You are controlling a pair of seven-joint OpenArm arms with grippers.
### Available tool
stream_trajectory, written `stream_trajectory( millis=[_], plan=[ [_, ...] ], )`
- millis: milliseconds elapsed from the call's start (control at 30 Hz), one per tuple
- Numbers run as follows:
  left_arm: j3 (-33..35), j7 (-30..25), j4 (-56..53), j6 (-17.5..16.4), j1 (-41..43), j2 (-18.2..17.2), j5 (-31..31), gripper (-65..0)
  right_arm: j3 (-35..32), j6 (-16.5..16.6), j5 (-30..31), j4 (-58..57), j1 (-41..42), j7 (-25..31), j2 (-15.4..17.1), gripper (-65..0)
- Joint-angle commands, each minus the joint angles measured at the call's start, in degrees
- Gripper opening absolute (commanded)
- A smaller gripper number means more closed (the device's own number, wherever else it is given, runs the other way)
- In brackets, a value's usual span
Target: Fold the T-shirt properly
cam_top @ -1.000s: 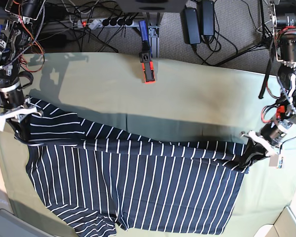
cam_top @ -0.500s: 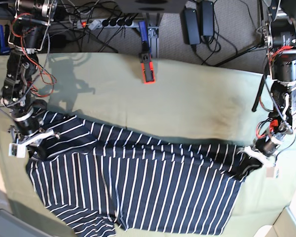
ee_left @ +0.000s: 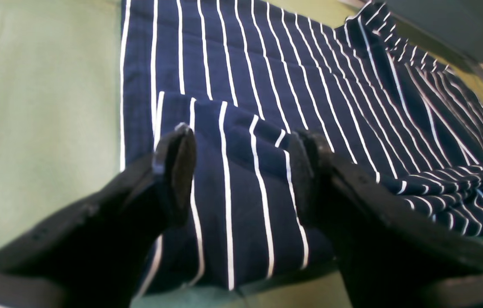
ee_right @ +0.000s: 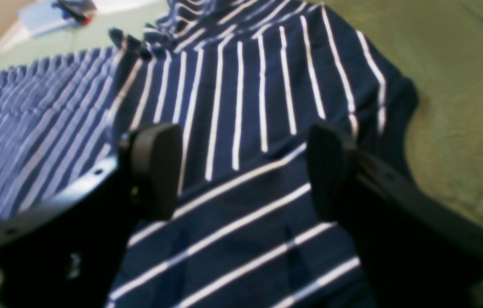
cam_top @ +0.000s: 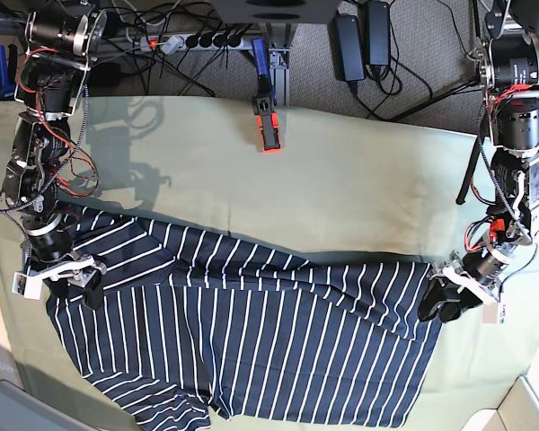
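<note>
The T-shirt [cam_top: 251, 341], dark navy with thin white stripes, lies across the front of the olive table cloth [cam_top: 341, 189], its far edge folded over toward the near side. In the base view my left gripper [cam_top: 438, 307] sits at the shirt's right end. It stands open, and a fold of the T-shirt [ee_left: 241, 214] lies loose between the fingers [ee_left: 177, 171]. My right gripper [cam_top: 72, 285] is at the shirt's left end, over the sleeve. It too is open, and the striped T-shirt [ee_right: 241, 128] lies flat under its spread fingers [ee_right: 155, 171].
A black and orange clamp [cam_top: 268, 121] sits on the table's far edge. Behind it, off the table, lie a power strip [cam_top: 198, 40], power adapters [cam_top: 364, 40] and cables. Bare cloth stretches beyond the shirt's far edge. The table's corner [cam_top: 521, 404] is at the front right.
Both grippers carried the shirt's far edge toward the near side, lowered it, then opened and let go. The folded edge now rests on the shirt.
</note>
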Motion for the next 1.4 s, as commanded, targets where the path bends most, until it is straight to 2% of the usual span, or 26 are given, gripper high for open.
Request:
stream_trajectory(
  millis=[0,100,233,333,500,633,867,1233,1367],
  plan=[
    [-0.94,0.11,0.87,-0.11,-1.49,-1.22,-2.01,-27.0,1.14,3.3,1.36,1.77,1.51,1.38,0.98,-20.9],
    [-4.0,5.07,0.87,-0.17,-1.05,-1.64,-6.43,-27.0,4.87,3.3,3.5,3.87,1.51,-5.05,0.98,-20.9],
    [-9.46,6.78,0.87,-0.2,0.59,-2.01,-10.08,-27.0,13.77,3.3,7.98,6.12,1.03,-16.63,1.16,-20.9],
    [-10.69,7.96,0.87,-0.24,2.16,-2.4,-11.87,-27.0,20.41,3.3,11.17,6.36,-0.5,-20.41,2.47,-20.9],
    [-10.67,8.02,0.9,-0.95,5.25,-2.6,-13.0,-27.0,26.03,3.3,12.79,6.34,-6.45,-20.61,5.9,-20.9],
    [-10.69,8.35,0.92,-0.95,6.86,-2.47,-15.41,-27.0,26.47,3.3,15.63,6.34,-12.07,-20.63,6.34,-20.9],
    [-10.67,8.68,0.94,-0.95,7.41,-2.34,-16.33,-27.0,26.4,3.3,17.94,6.32,-14.4,-20.61,3.23,-20.9],
    [-10.67,9.01,0.94,-0.95,7.54,-2.34,-16.48,-27.0,22.71,3.28,17.81,6.32,-13.44,-20.04,-2.82,-20.9],
    [-10.67,9.03,0.94,-0.95,7.54,-2.29,-16.5,-27.0,22.73,3.26,16.55,6.27,-11.96,-19.65,-4.13,-20.9]
  ],
)
